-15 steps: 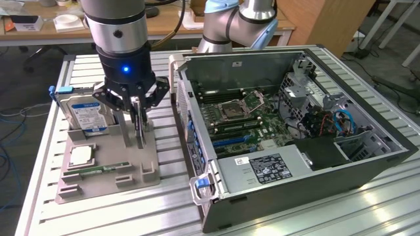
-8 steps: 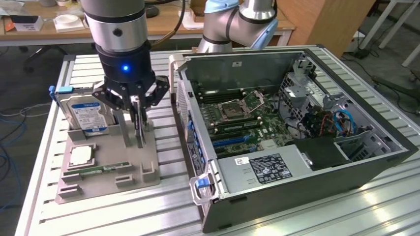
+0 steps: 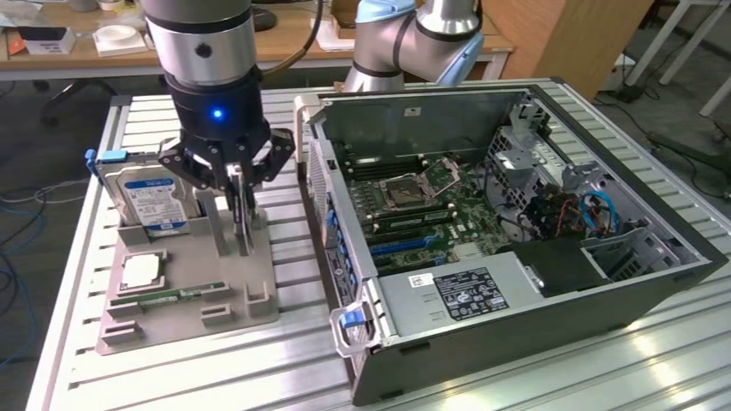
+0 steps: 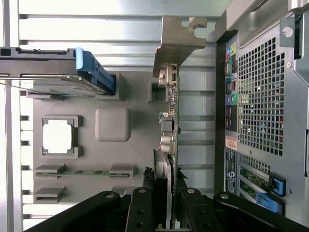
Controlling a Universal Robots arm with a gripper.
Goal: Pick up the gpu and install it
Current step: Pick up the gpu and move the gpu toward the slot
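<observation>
"So, what is all this laid out for?"

"Biggest first: the slatted table [image 3: 639, 360] carries everything. On the exterior view's right lies the computer case [image 3: 537, 338], on its side with the panel off. That turns the motherboard [image 3: 423, 205] upward, so I judge a card can go in from above. Beside it, on the exterior view's left, sits the grey holder [image 3: 246, 304], which has a pocket for each part."

"And the parts?"

"The hard drive [image 3: 149, 201] stands upright at the far end. The gpu [image 4: 172, 121] is held upright in my gripper, out of its slot on the side of the holder nearest the case, with its silver bracket [image 4: 178, 36] at the far end. Standing it up left both faces free for me to pinch. The CPU [image 3: 142, 272] lies flat in its square pocket, and the memory stick [image 3: 171, 295] lies in a narrow groove near it."

"Where are you in this?"

"My arm [image 3: 205, 43] comes straight down over the holder with the wrist vertical. My gripper [image 3: 241, 240] is narrowed to a thin gap, one finger on each face of the gpu. From the wrist view the fingers look pressed against the card, so I judge I have hold of it. It is already lifted; its lower edge is clear of the slot."
</observation>
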